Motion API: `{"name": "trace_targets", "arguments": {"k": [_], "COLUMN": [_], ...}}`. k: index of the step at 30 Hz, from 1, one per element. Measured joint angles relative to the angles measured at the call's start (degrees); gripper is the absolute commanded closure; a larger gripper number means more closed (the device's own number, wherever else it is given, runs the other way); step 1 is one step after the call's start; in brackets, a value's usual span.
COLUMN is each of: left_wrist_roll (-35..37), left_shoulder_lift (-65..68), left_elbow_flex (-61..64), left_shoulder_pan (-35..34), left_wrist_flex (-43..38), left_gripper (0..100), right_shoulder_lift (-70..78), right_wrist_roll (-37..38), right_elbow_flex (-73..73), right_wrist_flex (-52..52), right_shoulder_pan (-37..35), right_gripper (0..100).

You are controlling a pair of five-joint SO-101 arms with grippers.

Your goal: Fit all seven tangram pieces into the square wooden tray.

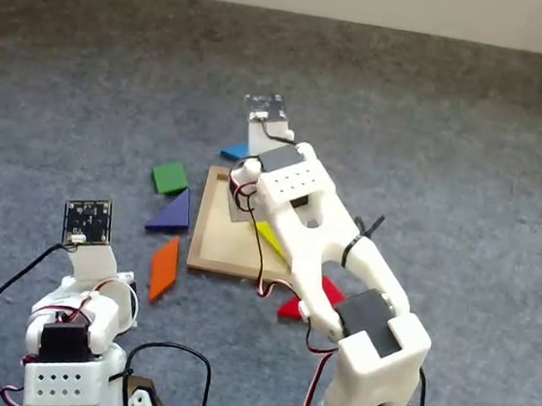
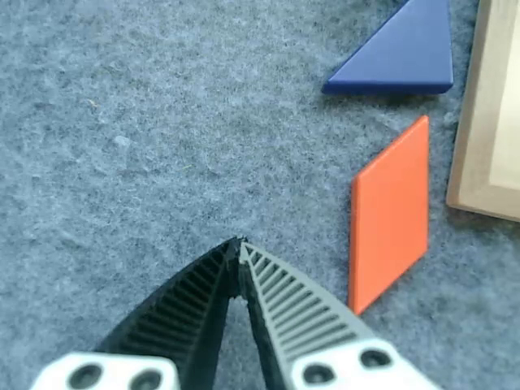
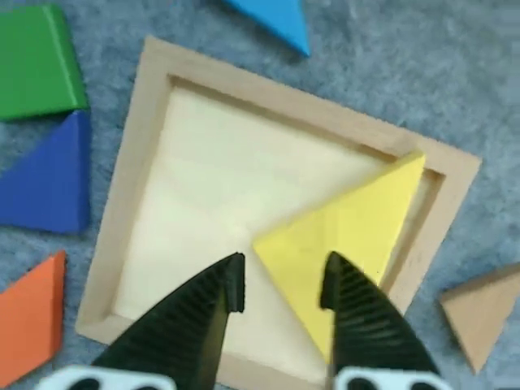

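Note:
The square wooden tray [image 3: 138,171] lies on the grey carpet, also seen as the tray [image 1: 210,240] from above. A yellow triangle [image 3: 349,236] lies inside it, one tip touching the rim's corner. My right gripper [image 3: 283,280] hovers open just above the tray, its fingers either side of the yellow triangle's near corner, holding nothing. My left gripper [image 2: 237,244] is shut and empty, low over bare carpet beside the orange parallelogram [image 2: 390,215]. A dark blue triangle [image 2: 402,53] lies beyond it. The green square [image 3: 36,73], light blue triangle [image 3: 276,16] and tan triangle [image 3: 479,313] lie around the tray.
A red piece [image 1: 311,301] lies on the carpet by the tray's near corner, partly under the right arm [image 1: 343,260]. The left arm [image 1: 70,337] sits folded at the near left. Open carpet stretches to the left and far side.

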Motion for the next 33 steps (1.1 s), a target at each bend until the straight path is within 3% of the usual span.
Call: {"name": "trace_targets", "arguments": {"k": [5,15,33], "left_wrist_roll": [0.0,0.0,0.0], "left_shoulder_lift": [0.0,0.0,0.0], "left_elbow_flex": [0.0,0.0,0.0], "left_shoulder_pan": [0.0,0.0,0.0], "left_wrist_flex": [0.0,0.0,0.0], "left_gripper": [99,99,99], "right_shoulder_lift": [0.0,5.8,3.9], "right_wrist_roll": [5.2,6.0,6.2], "right_elbow_flex": [0.0,0.6,0.8], "right_wrist_flex": [-2.5,-6.0,1.7], "right_shoulder_pan": [0.0,4.0,4.0], "right_gripper": [97.8,98.1,98.3]}}
